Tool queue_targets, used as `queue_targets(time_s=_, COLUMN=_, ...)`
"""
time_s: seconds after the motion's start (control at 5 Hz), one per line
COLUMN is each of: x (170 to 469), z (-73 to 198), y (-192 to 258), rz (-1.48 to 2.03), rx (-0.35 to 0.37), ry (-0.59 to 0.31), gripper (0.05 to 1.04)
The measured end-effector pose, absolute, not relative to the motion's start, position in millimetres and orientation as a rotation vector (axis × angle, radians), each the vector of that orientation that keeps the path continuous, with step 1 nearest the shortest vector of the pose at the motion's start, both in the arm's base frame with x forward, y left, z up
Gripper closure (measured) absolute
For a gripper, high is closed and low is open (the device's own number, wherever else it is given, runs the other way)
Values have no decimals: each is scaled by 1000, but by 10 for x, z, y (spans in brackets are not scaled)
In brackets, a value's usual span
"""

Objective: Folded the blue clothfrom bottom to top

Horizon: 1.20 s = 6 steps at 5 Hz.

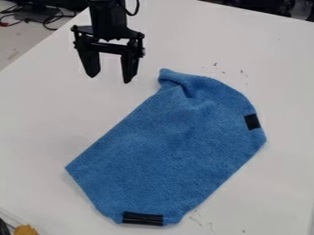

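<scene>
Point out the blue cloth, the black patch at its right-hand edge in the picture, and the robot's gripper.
Blue cloth [165, 151]: camera view, middle of its spread-out surface.
Black patch [252, 121]: camera view, centre of the patch.
Gripper [109, 79]: camera view, midway between its two fingertips.

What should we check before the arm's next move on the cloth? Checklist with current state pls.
1. Gripper open, nothing between the fingers: ok.
2. Gripper off the blue cloth: ok, it hangs beyond the cloth's upper-left side.
3. Gripper lined up over the cloth's bottom edge, by the black strip: not ok, it is near the upper end.
4. Cloth smooth: not ok, creased and bunched at its top corner.
5. Whole cloth on the white table: ok.
6. Gripper height above the table: cannot tell.
</scene>
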State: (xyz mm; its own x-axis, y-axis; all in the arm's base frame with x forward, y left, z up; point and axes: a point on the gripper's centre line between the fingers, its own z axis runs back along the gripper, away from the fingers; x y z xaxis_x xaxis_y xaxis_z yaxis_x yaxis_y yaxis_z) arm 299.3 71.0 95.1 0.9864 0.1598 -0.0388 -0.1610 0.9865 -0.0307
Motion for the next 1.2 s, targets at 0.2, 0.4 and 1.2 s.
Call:
queue_targets(time_s=0.2, x=2978, z=866, y=699, rz=153, rx=-39, ry=57, gripper=82)
queue_targets(time_s=0.4, x=2793, z=722, y=622, rz=10, rx=-81, ry=70, gripper=82)
queue_targets(time_s=1.2, x=1739, z=583, y=-227, rz=-950, rx=-31, ry=-55, gripper=82)
